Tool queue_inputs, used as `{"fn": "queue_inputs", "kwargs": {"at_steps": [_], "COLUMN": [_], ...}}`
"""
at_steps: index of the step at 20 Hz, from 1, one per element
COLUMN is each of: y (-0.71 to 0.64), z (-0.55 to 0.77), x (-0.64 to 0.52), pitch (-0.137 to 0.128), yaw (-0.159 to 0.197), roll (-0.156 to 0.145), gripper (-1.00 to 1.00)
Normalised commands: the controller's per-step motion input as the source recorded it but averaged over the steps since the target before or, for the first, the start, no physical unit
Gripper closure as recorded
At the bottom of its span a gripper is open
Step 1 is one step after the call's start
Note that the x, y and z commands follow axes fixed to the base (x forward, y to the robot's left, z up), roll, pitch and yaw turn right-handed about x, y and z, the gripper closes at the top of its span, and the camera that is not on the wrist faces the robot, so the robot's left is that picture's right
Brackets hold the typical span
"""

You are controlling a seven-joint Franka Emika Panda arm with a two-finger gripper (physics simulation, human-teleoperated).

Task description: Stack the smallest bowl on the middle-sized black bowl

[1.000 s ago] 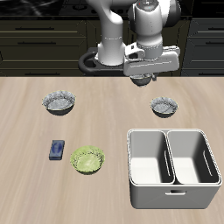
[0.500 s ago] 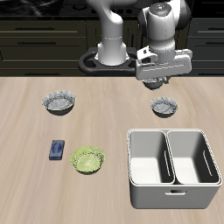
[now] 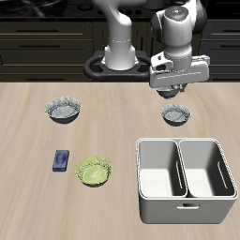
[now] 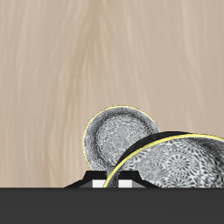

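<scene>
My gripper (image 3: 167,87) hangs above the back of the table, shut on the rim of the smallest bowl (image 3: 169,92), which shows as a dark shape under the hand. In the wrist view this held bowl (image 4: 179,166) looms large, close to the fingers (image 4: 98,183). It partly covers the middle-sized black bowl (image 4: 116,137). That bowl (image 3: 175,114) sits on the table just in front of the gripper and lower, apart from the held bowl.
The widest speckled-rim bowl (image 3: 63,111) sits far across the table. A green leafy dish (image 3: 95,171) and a small blue object (image 3: 62,160) lie nearer the front. A grey two-compartment bin (image 3: 186,180) stands in front of the middle-sized bowl.
My gripper has carried the smallest bowl sideways along the back of the table, closer to the middle-sized bowl. The objects on the table have not moved.
</scene>
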Motion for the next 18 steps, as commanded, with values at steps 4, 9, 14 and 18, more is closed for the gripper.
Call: {"fn": "queue_inputs", "kwargs": {"at_steps": [4,9,14,18], "y": [-0.01,0.09,0.08,0.07], "z": [-0.17,-0.32,-0.25,-0.27], "x": [0.08,-0.01,-0.05,-0.01], "pitch": [0.024,0.058,0.042,0.042], "yaw": [0.01,0.006,0.009,0.02], "roll": [-0.017,0.019,0.024,0.015], "gripper": [1.0,1.0,1.0,1.0]}}
